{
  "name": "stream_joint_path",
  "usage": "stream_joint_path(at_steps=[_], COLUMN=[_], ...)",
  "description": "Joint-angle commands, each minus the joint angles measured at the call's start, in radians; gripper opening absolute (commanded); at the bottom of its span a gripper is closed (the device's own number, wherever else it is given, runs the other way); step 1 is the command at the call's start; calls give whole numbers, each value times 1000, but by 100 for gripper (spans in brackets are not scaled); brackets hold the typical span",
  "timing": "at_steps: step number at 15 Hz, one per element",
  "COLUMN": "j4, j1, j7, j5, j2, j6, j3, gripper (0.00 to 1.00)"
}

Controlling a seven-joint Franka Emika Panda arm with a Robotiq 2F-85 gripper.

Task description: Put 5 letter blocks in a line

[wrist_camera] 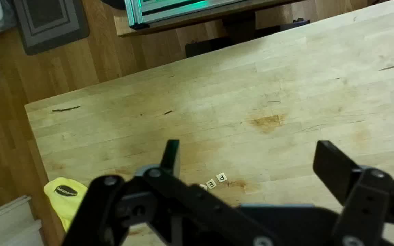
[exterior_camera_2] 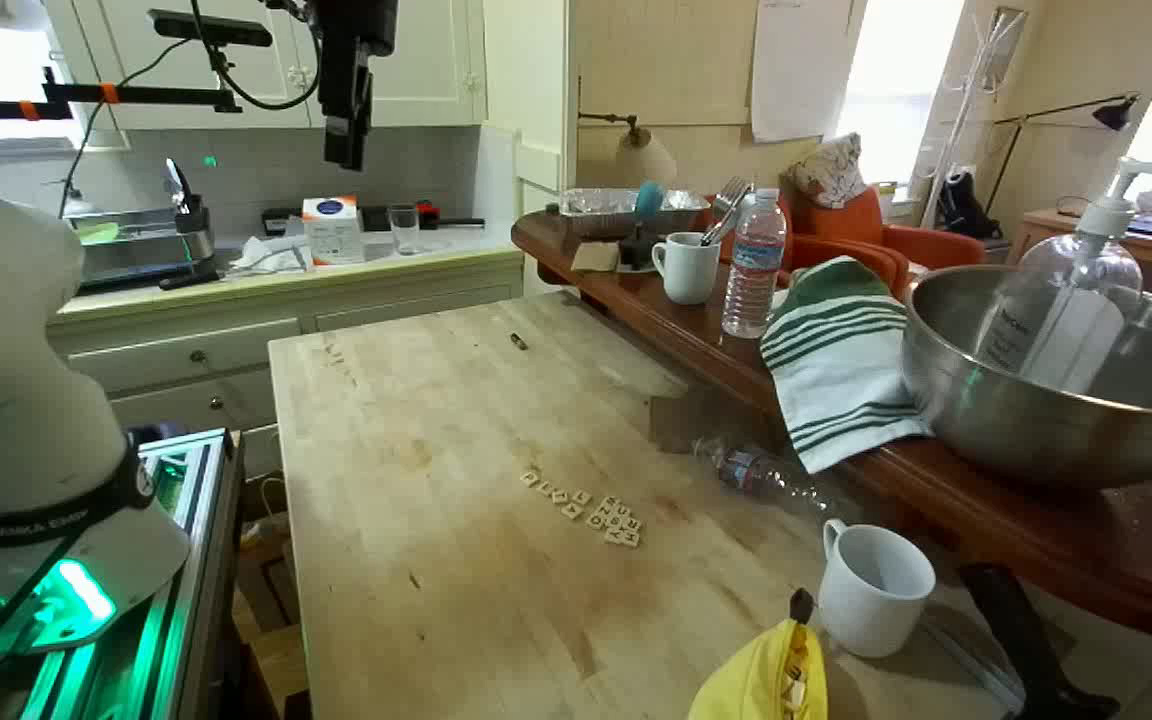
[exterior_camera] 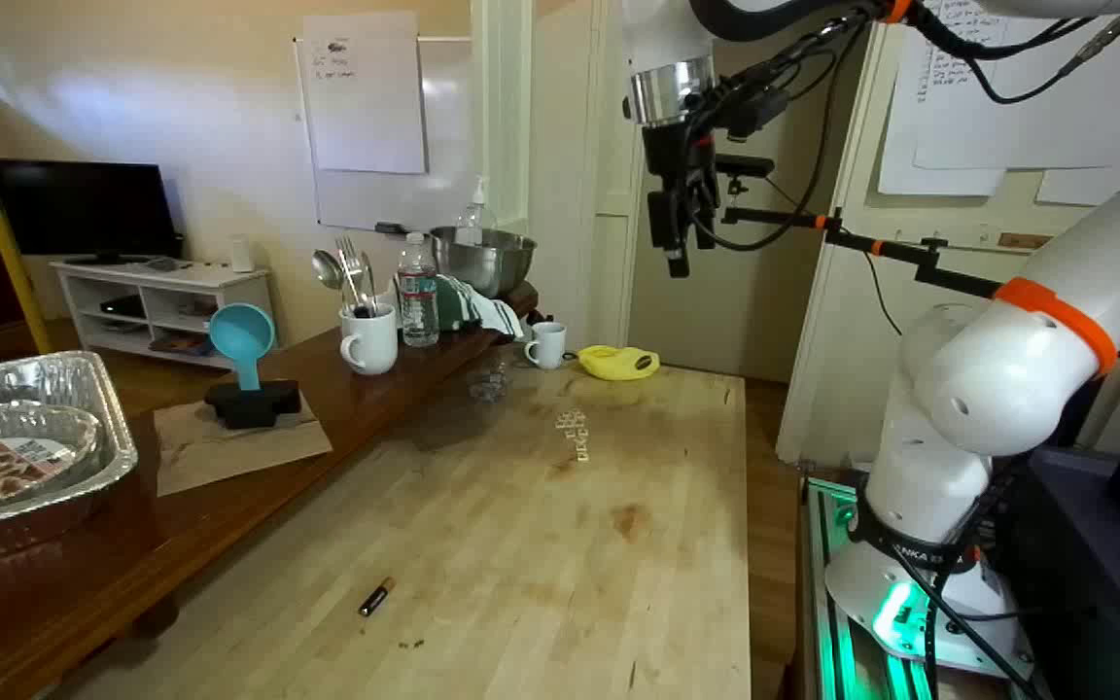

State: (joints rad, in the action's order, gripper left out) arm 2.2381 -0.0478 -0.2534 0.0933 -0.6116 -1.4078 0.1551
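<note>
The letter blocks [exterior_camera_2: 619, 521] lie on the bench [exterior_camera_2: 436, 400], a tight cluster with a loose string trailing slantwise from it; no straight line of five can be made out, so the task seems not yet done. In the wrist view, the block marked P [wrist_camera: 221, 177] ends the visible run, with the block marked E [wrist_camera: 211, 183] just beside it and the others partly or wholly hidden by the hand [wrist_camera: 248, 152]. The hand hangs high above the bench, well apart from them, its fingers spread wide with nothing held. From there the blocks lie downward and, it seems, over toward the end of the bench where the yellow pouch [wrist_camera: 67, 200] sits. The visible run slants against the line between the fingertips, so the coming move probably calls for a shift that way, a descent and a slight wrist turn; closing on P untwisted could nudge E. Farther on, near the pouch, stands a white mug [exterior_camera_2: 876, 590].
</note>
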Motion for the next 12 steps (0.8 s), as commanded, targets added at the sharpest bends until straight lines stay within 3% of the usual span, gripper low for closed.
stream_joint_path(at_steps=[1,9,12], j4=[-3,9,53], j1=[20,14,33], j7=[-9,-26,46], j5=[6,2,18], j2=[3,53,83], j6=[3,0,-63], j3=[-14,-13,-31], gripper=[100,100,100])
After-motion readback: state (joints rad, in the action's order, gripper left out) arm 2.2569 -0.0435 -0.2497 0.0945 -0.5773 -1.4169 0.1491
